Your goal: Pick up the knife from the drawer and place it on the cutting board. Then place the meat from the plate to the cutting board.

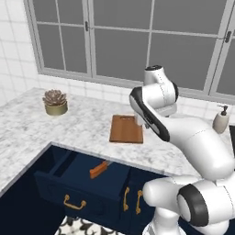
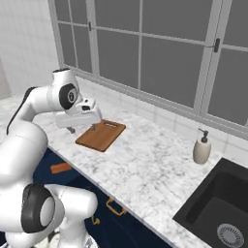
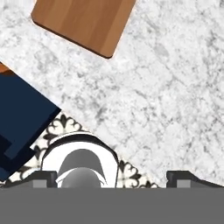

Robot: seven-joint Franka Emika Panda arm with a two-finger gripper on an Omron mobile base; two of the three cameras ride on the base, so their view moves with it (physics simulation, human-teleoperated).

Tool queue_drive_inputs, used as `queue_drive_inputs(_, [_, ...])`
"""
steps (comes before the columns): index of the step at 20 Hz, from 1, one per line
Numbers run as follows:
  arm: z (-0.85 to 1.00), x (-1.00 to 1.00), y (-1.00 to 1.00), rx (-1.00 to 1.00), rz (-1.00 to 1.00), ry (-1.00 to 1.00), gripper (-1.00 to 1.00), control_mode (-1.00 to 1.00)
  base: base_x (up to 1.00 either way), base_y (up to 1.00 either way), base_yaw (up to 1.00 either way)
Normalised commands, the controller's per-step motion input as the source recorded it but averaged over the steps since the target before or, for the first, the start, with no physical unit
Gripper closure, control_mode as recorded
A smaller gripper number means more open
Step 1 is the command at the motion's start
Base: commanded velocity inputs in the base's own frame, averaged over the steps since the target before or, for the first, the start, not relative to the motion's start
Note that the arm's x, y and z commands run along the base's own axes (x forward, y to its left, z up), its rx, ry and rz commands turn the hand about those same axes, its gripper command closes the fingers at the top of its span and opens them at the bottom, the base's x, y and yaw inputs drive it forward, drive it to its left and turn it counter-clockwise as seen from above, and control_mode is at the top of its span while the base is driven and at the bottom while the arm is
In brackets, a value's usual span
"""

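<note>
1. Your gripper (image 2: 81, 129) hangs above the marble tabletop (image 2: 145, 164), just beside the near corner of the cutting board (image 2: 100, 134). In the hand view its two dark fingertips (image 3: 42, 178) stand far apart at the bottom edge, so the jaws are wide open with nothing between them.
2. You will find the cutting board lying flat on the tabletop below the window (image 1: 137, 41). Its top is bare, and the slot handle is at the short edge nearest the window. In the hand view one rounded corner of the board (image 3: 83, 22) sits at the top, with bare marble between it and the fingertips.
3. The drawer (image 1: 85, 181) is pulled open below the tabletop edge; you can see its navy front with a brass handle in the left base view.
4. The knife (image 1: 98, 170) lies inside that open drawer. Its orange-brown handle is clear to see; the blade is too small for you to make out. In the right base view the same handle (image 2: 61, 168) shows just past the arm's white link.
5. A small potted succulent (image 1: 55, 102) stands on the tabletop well to the left of the board.
6. A soap dispenser (image 2: 202, 147) stands near the dark sink (image 2: 218, 203), well apart from the board on the other side.
7. Patterned floor tiles (image 3: 65, 127) show below the tabletop edge in the hand view.
</note>
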Motion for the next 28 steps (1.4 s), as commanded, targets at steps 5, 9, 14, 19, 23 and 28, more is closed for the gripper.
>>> queue_drive_inputs(5, [0.0, 0.0, 0.0, 0.0, 0.0, 0.0, -1.0, 1.0, 0.09, -0.17, 0.15])
queue_drive_inputs(9, [-0.56, -0.18, 0.77, 0.1, 0.15, 0.32, -1.0, -1.0, 0.0, 0.0, 0.0])
queue_drive_inputs(14, [-0.97, 0.0, 1.0, 0.11, 0.3, 0.31, -1.0, -1.0, 0.0, 0.0, 0.0])
queue_drive_inputs(19, [-1.0, -0.21, 1.0, 0.03, 0.24, 0.21, -1.0, -1.0, 0.0, 0.0, 0.0])
queue_drive_inputs(23, [-0.96, -0.08, 1.0, 0.0, 0.11, 0.1, -1.0, -1.0, 0.0, 0.0, 0.0])
queue_drive_inputs(28, [-0.98, -0.01, 0.68, 0.01, 0.02, 0.03, -1.0, -1.0, 0.0, 0.0, 0.0])
